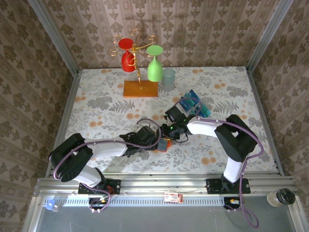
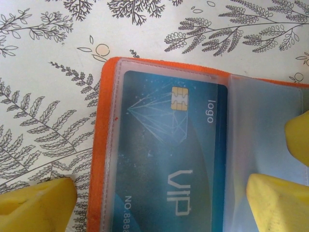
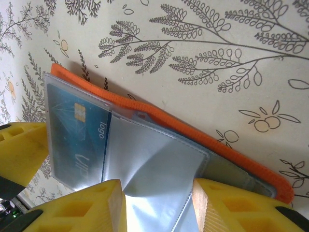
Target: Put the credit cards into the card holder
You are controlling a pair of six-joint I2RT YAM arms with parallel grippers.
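Card holder [image 1: 165, 145] lies open on the surface with its orange-red cover down, close to the near edge and about midway along it, between the two arms' wrists. Its outer clear pocket holds one teal-blue credit card [image 2: 174, 145], flat and fully inside, with a gold chip and the words "logo" and "VIP" showing through the plastic. The pockets nearer the fold look pale grey-blue, and one loose plastic leaf stands up from the page, bowed.

Left pincer [image 2: 159, 193] is spread wide and grips nothing. One yellow finger [image 2: 36, 205] is over the bare surface just beside the holder's outer orange edge, and the other is over the pocket past the card's inner end, so the carded pocket lies between them. Whether they press down I cannot tell.

Right pincer [image 3: 157, 193] is at the holder's opposite side, jaws apart. The raised leaf sits in the gap between its fingers [image 3: 227, 208] and is not pinched flat.

The other credit cards [image 1: 195, 105], blue and teal, stand in a clear rack [image 1: 185, 102] further back, right of the surface's middle and well apart from the holder. Near the far edge a wooden-based wire stand [image 1: 140, 88] carries a red glass [image 1: 128, 60] and a green glass [image 1: 154, 70] upside down, with a clear cup [image 1: 168, 79] just beside it
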